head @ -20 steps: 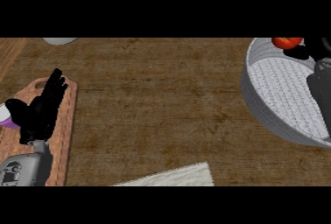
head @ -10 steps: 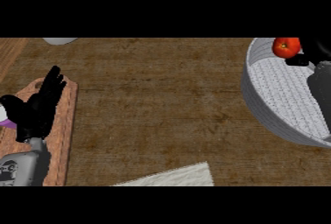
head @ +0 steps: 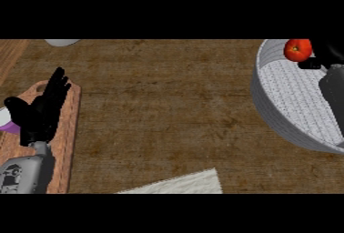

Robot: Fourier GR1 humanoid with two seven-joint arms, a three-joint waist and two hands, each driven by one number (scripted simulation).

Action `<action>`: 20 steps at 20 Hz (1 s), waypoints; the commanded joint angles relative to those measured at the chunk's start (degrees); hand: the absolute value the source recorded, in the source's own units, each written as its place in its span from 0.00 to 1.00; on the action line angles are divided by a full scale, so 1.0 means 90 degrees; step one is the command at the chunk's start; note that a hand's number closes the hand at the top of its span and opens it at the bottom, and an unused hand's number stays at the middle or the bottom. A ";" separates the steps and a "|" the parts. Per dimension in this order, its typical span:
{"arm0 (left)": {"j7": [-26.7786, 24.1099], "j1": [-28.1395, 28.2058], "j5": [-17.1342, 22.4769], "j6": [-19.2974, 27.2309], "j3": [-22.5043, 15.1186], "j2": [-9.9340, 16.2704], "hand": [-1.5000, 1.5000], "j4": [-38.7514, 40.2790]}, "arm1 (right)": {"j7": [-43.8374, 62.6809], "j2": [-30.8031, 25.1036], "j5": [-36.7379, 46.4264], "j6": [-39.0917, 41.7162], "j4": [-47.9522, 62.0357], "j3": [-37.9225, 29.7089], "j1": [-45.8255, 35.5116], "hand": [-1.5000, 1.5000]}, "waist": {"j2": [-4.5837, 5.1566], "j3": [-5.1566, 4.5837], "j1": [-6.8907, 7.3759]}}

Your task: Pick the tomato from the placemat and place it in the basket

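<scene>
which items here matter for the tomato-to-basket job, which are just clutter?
Job: tomato, over the basket; right hand beside it; placemat corner at the bottom edge.

Lying about: wooden board, purple thing, white object at top; left hand resting open.

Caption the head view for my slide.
Right hand holds tomato over basket; left hand rests open.

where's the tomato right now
In the head view the tomato is at the upper right, over the grey basket near its far rim, beside the right hand.
</scene>
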 commanded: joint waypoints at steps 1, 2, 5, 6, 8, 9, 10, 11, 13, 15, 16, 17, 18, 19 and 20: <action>-0.0187 0.0220 0.0050 -0.0104 0.0135 0.0103 0.50 0.0055 | 0.0045 -0.0170 0.0129 0.0117 0.0050 -0.0015 -0.0025 1.00 | -0.0018 -0.0002 -0.0027; -0.0203 0.0177 0.0150 -0.0156 0.0154 0.0060 0.50 0.0124 | 0.0094 0.0006 0.0264 0.0071 0.0065 0.0116 -0.0004 1.00 | -0.0017 -0.0003 -0.0026; 0.0218 -0.0050 -0.0160 0.0172 -0.0171 -0.0176 0.50 -0.0071 | -0.0167 -0.0038 0.0337 -0.0564 0.0860 -0.0063 -0.0114 1.00 | 0.0013 0.0003 0.0043; -0.0187 -0.0089 -0.0085 0.0091 0.0000 -0.0093 0.50 0.0279 | -0.0223 -0.0141 0.0359 -0.0454 0.0849 -0.0051 -0.0070 1.00 | 0.0009 0.0001 0.0012; -0.0024 0.0143 0.0044 -0.0029 -0.0035 -0.0100 0.50 -0.0136 | -0.0157 -0.0062 0.0440 -0.0417 0.1087 -0.0040 -0.0325 1.00 | 0.0010 0.0002 0.0060; 0.0300 0.0161 0.0103 -0.0202 0.0019 0.0132 0.50 -0.0395 | -0.0076 0.0054 0.0464 -0.0459 0.1021 -0.0007 -0.0269 1.00 | 0.0001 0.0002 0.0052; 0.0006 -0.0241 -0.0276 0.0255 -0.0149 -0.0192 0.50 0.0319 | -0.0089 0.0063 0.0485 -0.0387 0.1231 -0.0021 -0.0402 1.00 | 0.0024 0.0002 0.0036; -0.0067 0.0347 -0.0072 0.0062 -0.0123 -0.0194 0.50 -0.0230 | -0.0365 -0.0123 0.0373 -0.0475 0.1204 -0.0121 -0.0092 1.00 | 0.0004 0.0002 0.0039; 0.0061 -0.0014 -0.0073 0.0030 -0.0060 -0.0059 0.50 -0.0080 | -0.0365 -0.0054 0.0456 -0.0443 0.1398 -0.0073 -0.0090 1.00 | 0.0014 0.0003 0.0041; 0.0202 0.0192 -0.0121 0.0149 -0.0175 -0.0233 0.50 -0.0318 | -0.0311 -0.0038 0.0445 -0.0447 0.1582 -0.0140 -0.0184 1.00 | 0.0020 0.0005 0.0075; 0.0330 -0.0091 -0.0085 0.0079 -0.0186 -0.0178 0.50 -0.0222 | -0.0289 -0.0101 0.0484 -0.0296 0.1783 -0.0151 -0.0441 1.00 | 0.0042 0.0007 0.0112; -0.0024 0.0166 -0.0253 0.0161 -0.0223 -0.0227 0.50 -0.0102 | -0.0462 -0.0106 0.0325 -0.0242 0.1410 -0.0197 -0.0062 1.00 | -0.0002 0.0001 -0.0002; -0.0327 0.0075 -0.0220 0.0152 -0.0108 -0.0212 0.50 0.0276 | -0.0225 0.0086 0.0389 -0.0099 0.1404 -0.0134 -0.0246 1.00 | 0.0003 -0.0001 -0.0002; -0.0004 0.0410 -0.0053 -0.0061 -0.0080 -0.0058 0.50 -0.0381 | -0.0326 -0.0098 0.0322 -0.0024 0.1405 -0.0221 -0.0336 1.00 | -0.0004 0.0001 0.0034; 0.0093 0.0069 -0.0049 -0.0015 -0.0017 -0.0027 0.50 -0.0147 | -0.0395 0.0037 0.0376 -0.0453 0.1622 -0.0221 -0.0106 1.00 | 0.0017 0.0004 0.0048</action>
